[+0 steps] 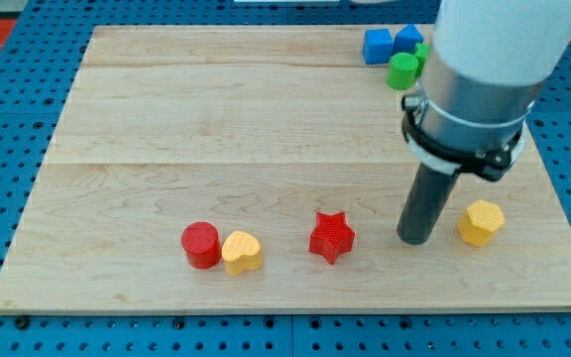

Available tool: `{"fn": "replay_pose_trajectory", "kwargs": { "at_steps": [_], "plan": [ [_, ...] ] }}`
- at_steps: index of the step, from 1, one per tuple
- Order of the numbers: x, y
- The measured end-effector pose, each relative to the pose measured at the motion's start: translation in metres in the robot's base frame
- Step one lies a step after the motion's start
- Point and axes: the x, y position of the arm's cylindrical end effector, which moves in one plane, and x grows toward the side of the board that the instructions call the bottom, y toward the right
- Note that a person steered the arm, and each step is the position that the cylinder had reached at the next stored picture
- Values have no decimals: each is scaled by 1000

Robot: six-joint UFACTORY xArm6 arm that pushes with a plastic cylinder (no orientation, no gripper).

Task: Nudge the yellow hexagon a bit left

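Note:
The yellow hexagon (481,222) lies on the wooden board (266,119) near the view's lower right. My tip (415,239) rests on the board just to the view's left of the hexagon, with a small gap between them. A red star (331,236) lies to the left of my tip. The arm's white and grey body covers the board's upper right.
A red cylinder (201,244) and a yellow heart (242,252) touch each other at the lower middle left. Two blue blocks (377,46) (407,40) and a green cylinder (402,70) cluster at the top right, partly hidden by the arm. The board's right edge is close to the hexagon.

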Motion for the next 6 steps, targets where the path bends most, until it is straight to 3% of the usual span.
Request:
{"fn": "replay_pose_trajectory", "kwargs": {
  "at_steps": [2, 3, 4, 6],
  "plan": [
    [27, -124],
    [12, -131],
    [-15, -100],
    [-90, 84]
  ]
}}
